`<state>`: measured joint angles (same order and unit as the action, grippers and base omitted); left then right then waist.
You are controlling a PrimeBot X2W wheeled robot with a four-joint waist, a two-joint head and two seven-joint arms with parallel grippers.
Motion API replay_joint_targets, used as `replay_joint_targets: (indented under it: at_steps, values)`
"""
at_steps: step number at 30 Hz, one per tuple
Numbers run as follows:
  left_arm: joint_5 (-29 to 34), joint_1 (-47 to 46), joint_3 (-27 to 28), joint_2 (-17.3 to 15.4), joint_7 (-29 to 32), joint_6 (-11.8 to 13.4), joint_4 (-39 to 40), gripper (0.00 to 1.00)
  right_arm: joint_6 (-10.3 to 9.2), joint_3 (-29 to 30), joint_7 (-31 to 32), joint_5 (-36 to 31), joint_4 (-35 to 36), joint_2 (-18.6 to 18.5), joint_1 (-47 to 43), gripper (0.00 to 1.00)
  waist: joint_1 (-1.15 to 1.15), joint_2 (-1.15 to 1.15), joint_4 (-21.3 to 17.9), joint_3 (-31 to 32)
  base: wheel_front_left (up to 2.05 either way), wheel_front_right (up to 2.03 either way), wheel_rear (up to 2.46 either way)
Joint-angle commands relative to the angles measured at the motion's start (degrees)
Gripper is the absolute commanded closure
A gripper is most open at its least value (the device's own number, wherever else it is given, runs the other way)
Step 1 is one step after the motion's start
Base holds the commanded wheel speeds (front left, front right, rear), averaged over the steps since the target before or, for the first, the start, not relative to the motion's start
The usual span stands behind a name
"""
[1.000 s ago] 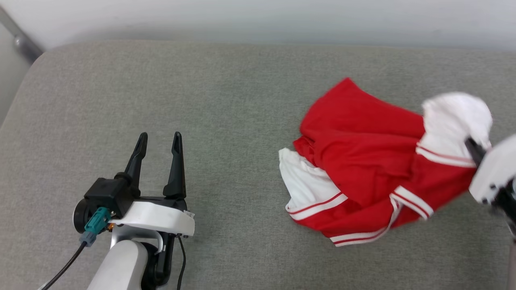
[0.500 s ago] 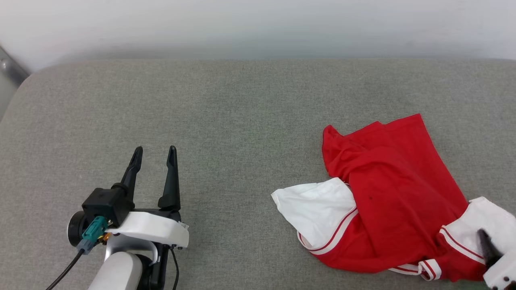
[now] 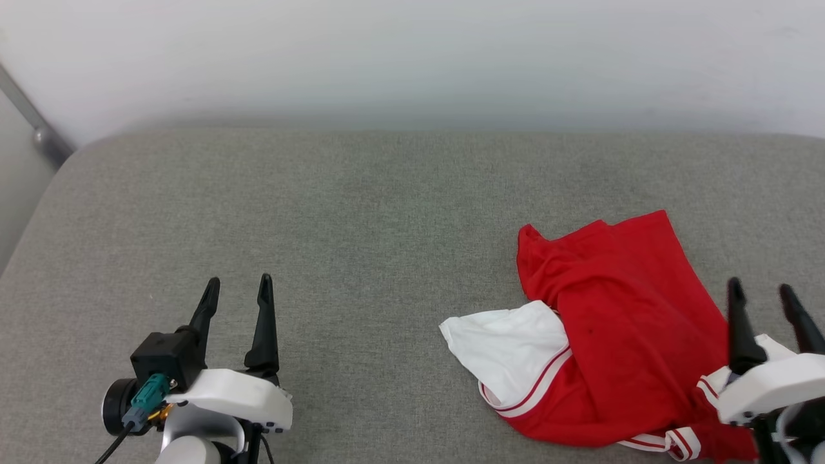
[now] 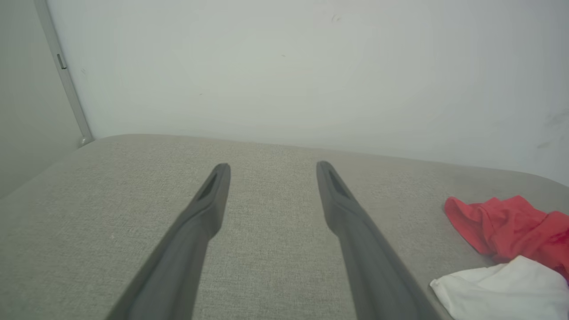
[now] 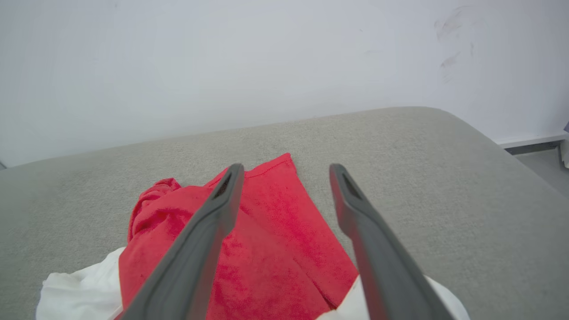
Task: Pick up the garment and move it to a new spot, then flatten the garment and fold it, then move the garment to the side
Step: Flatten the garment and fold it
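Observation:
The red garment (image 3: 619, 335) lies crumpled on the grey cushion (image 3: 361, 219) at the right, one white sleeve (image 3: 506, 345) spread toward the middle and the other under my right wrist. Striped trim shows along its near edge. My right gripper (image 3: 764, 291) stands open over the garment's right edge, holding nothing; the right wrist view shows red cloth (image 5: 275, 235) below the spread fingers (image 5: 215, 218). My left gripper (image 3: 236, 290) stands open at the lower left, far from the garment. The left wrist view has the garment (image 4: 511, 226) at its right edge.
A pale wall (image 3: 412, 58) runs behind the cushion. A grey metal post (image 3: 29, 116) stands at the far left corner. The cushion's right end curves down to a floor (image 5: 542, 164) in the right wrist view. Bare cushion lies between the left gripper and the garment.
The right gripper let go of the white sleeve and now stands open above the garment's edge. The garment dropped and settled on the cushion. The camera tilted, shifting the whole picture down.

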<state>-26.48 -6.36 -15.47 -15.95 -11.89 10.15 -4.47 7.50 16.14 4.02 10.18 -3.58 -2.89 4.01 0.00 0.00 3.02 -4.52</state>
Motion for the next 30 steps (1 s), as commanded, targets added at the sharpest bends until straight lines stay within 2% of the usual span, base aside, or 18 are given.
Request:
replay_joint_targets:
  at_steps: [1,9,15,20,25,26,30]
  values:
    - [-0.14,0.97,0.04,-0.41,0.35,0.35,-0.21,0.0,-0.02,-2.32,-0.69,-0.83,1.57,0.01,-1.52,0.0,0.0,0.0,0.22,0.91,0.0,0.0,0.0]
    - [-0.57,2.89,0.06,-1.2,2.11,1.31,-0.79,0.0,-0.02,-10.72,-0.76,-1.68,7.11,-0.01,-6.36,0.0,0.0,0.0,-0.91,2.74,0.0,0.0,0.0]
    - [-0.28,0.1,-1.97,-1.69,5.03,-0.16,-1.8,0.0,-0.02,-14.52,0.06,-1.79,10.38,-0.01,-8.23,0.0,0.0,0.0,-3.27,2.61,0.0,0.0,0.0]
    - [0.08,-6.35,-6.84,-0.93,11.07,-4.46,-3.34,0.0,-0.02,-16.08,0.49,-1.52,11.91,-0.01,-6.99,0.0,0.0,0.0,-5.92,-0.11,0.0,0.0,0.0]
    - [0.5,-13.92,-12.57,-0.94,20.14,-9.85,-6.55,0.0,-0.02,-16.74,0.1,-1.19,12.35,0.0,-4.98,0.0,0.0,0.0,-8.52,-3.58,0.0,0.0,0.0]
    - [0.5,-13.92,-12.57,-0.94,20.14,-9.85,-6.55,0.0,-0.02,-16.74,0.1,-1.19,12.35,0.0,-4.98,0.0,0.0,0.0,-8.52,-3.58,0.0,0.0,0.0]
    - [0.49,-18.14,-16.48,-1.96,29.11,-13.4,-9.46,0.0,-0.02,-17.13,-0.66,-0.85,11.97,0.01,-3.54,0.0,0.0,0.0,-10.43,-6.4,0.0,0.0,0.0]
